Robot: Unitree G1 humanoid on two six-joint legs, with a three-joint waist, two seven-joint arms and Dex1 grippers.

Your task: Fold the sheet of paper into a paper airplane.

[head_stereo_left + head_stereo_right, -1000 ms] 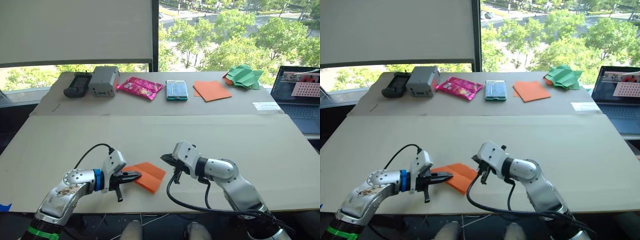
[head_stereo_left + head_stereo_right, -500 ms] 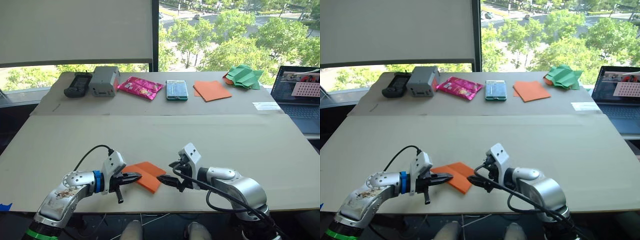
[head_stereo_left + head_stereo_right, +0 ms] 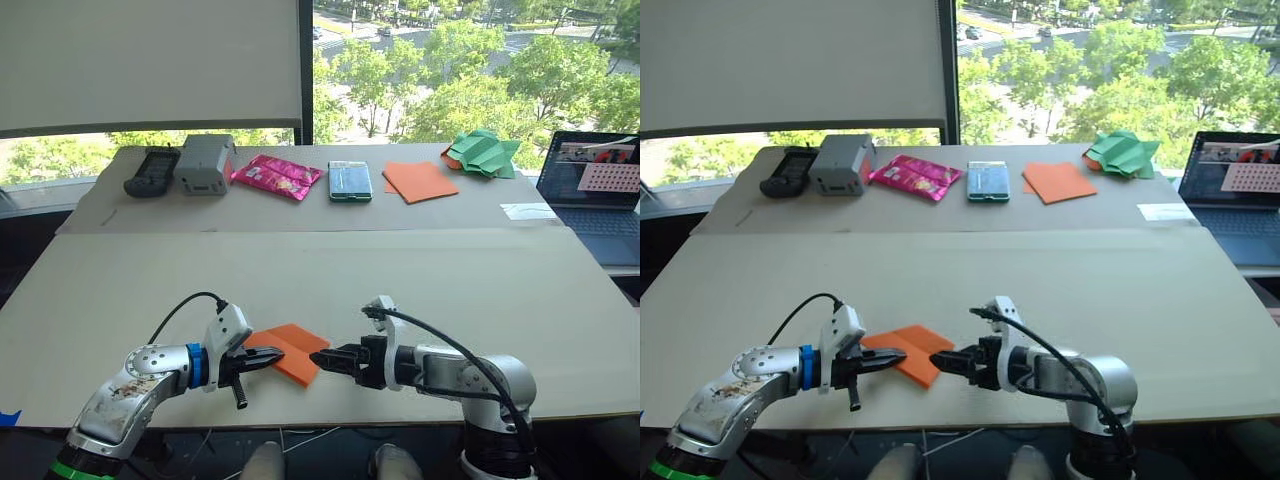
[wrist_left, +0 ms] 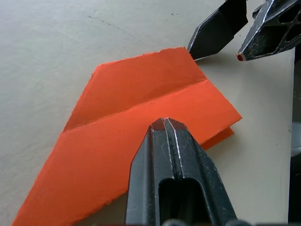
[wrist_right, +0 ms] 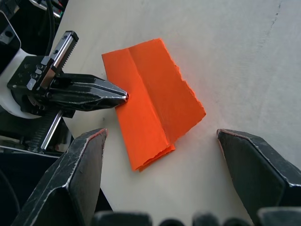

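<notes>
paper: folded bright orange sheet of paper, layered flaps with a centre crease, lies flat at the near edge of the pale tabletop, between the two grippers
paper detail: right wrist view shows a long crease down the middle and a ragged torn edge on one side; lower layer peeks out at one corner
left gripper: left gripper has its fingers pressed together, tips resting on the paper's left part; left wrist view shows the closed tips on top of the sheet, cannot tell if any paper is pinched between them
right gripper: right gripper spread wide, fingers well apart in the right wrist view, holding nothing; its tips sit just beside the paper's right corner, low over the tabletop
far row, left to right: black handheld remote, grey boxy device, pink foil snack packet, teal-edged phone-like slab, smooth flat orange paper sheets, crumpled green paper shape
far right: open laptop with lit screen, white slip of paper on the tabletop beside it
background: white roller blind at left of the window, green trees outside
</notes>
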